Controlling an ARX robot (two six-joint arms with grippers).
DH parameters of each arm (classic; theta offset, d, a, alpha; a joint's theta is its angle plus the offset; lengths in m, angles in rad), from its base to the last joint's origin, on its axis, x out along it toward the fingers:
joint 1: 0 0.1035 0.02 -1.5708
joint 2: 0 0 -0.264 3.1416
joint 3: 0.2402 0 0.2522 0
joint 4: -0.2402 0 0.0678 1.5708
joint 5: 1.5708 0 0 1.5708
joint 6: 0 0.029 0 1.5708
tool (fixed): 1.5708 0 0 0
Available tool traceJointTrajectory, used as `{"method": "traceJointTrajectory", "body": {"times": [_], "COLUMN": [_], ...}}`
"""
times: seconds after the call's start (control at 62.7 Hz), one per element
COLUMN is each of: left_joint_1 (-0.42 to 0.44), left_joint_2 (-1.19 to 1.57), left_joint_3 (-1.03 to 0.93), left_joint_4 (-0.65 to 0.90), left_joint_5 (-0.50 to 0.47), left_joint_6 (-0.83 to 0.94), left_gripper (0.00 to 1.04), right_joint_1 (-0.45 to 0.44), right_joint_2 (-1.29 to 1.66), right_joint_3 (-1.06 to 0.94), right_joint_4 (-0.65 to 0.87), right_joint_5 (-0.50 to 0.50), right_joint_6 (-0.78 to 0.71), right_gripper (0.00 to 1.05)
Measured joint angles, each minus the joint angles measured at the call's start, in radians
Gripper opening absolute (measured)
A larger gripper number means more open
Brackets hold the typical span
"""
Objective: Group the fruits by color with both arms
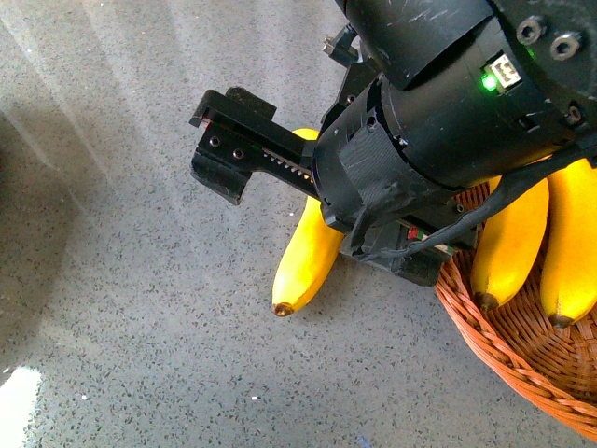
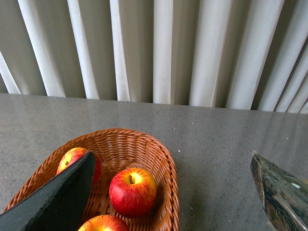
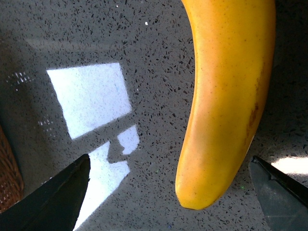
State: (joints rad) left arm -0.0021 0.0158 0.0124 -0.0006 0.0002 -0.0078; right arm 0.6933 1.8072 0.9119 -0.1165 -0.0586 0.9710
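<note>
Grey counter (image 1: 140, 327), apples (image 2: 132, 191) in basket (image 2: 144, 144), bananas (image 1: 511, 243) in second basket (image 1: 485, 336), left hand (image 2: 171, 155), right hand (image 3: 169, 157) spread empty

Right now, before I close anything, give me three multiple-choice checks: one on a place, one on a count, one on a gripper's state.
1. Where is the loose long yellow banana?
A lifted in the air
B on the grey speckled surface beside the orange wicker basket
C inside that basket

2. How many round red-and-yellow apples lie in the second wicker basket, seen by the left wrist?
A one
B five
C three

3. How is the black right gripper?
A open
B shut on the banana
C shut on an apple

Key:
1 B: it lies outside the rim.
2 C: three show, one half behind a finger.
3 A: its fingers stand apart, off the banana.
</note>
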Motion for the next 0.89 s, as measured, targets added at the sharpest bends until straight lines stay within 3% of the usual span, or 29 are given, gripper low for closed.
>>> {"method": "traceJointTrajectory", "body": {"times": [0.894], "left_joint_1": [0.0], "left_joint_2": [0.0], "left_joint_3": [0.0], "left_joint_4": [0.0], "left_joint_5": [0.0], "left_joint_6": [0.0], "left_gripper": [0.96], "right_joint_1": [0.003], "right_joint_2": [0.081], "right_joint_3": [0.043], "right_joint_4": [-0.045], "right_joint_5": [0.017], "right_joint_6": [0.002], "right_gripper": [0.96]}}
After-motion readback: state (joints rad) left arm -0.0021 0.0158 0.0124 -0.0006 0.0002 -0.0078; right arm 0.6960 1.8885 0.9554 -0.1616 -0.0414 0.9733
